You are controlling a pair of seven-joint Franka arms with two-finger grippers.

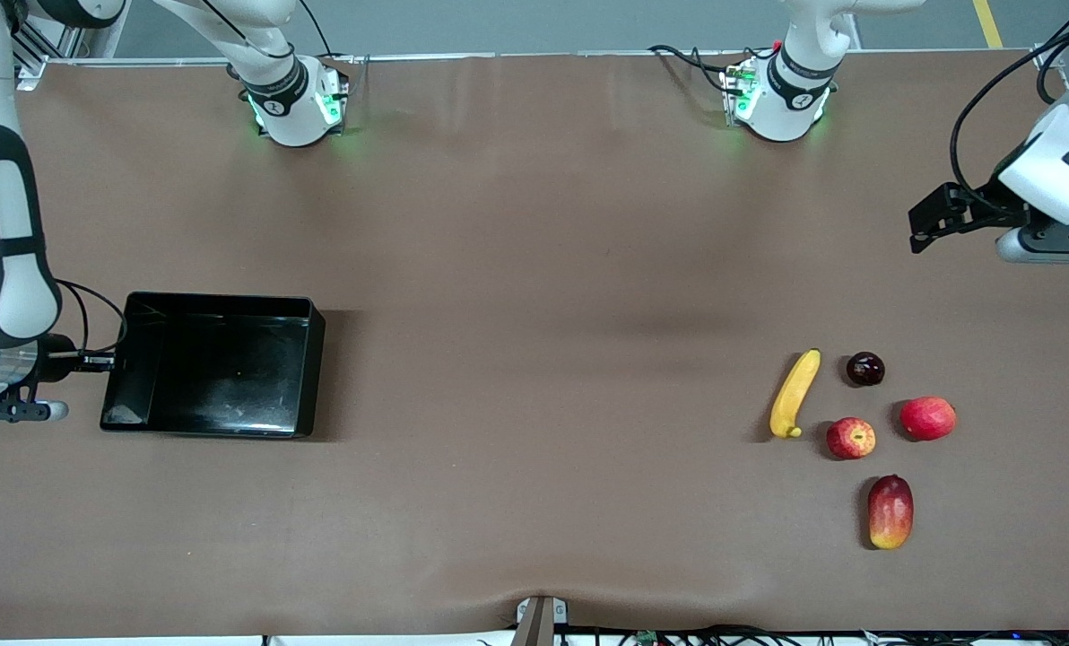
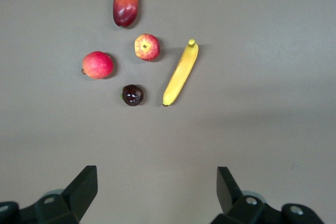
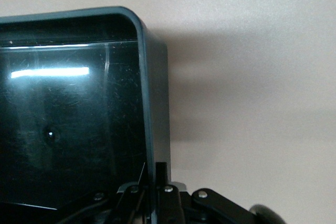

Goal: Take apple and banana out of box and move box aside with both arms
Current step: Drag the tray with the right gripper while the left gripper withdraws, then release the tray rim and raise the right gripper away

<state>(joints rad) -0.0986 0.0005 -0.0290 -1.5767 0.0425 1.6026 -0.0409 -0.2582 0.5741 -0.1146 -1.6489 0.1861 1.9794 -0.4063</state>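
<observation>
The black box (image 1: 221, 372) stands empty at the right arm's end of the table. My right gripper (image 1: 111, 362) is shut on the box's end wall (image 3: 157, 103), one finger (image 3: 161, 174) outside it and the other inside. The yellow banana (image 1: 795, 393) and the red, yellow-streaked apple (image 1: 850, 438) lie side by side at the left arm's end. My left gripper (image 1: 918, 230) hangs open and holds nothing, over bare table apart from the fruits. Its wrist view shows the banana (image 2: 181, 72) and apple (image 2: 147, 46) ahead of the left gripper (image 2: 157, 182).
A dark plum (image 1: 864, 369), a second round red fruit (image 1: 927, 418) and a red-yellow mango (image 1: 890, 511) lie close around the apple. Both arm bases (image 1: 297, 103) stand along the table's edge farthest from the front camera. Brown tabletop stretches between box and fruits.
</observation>
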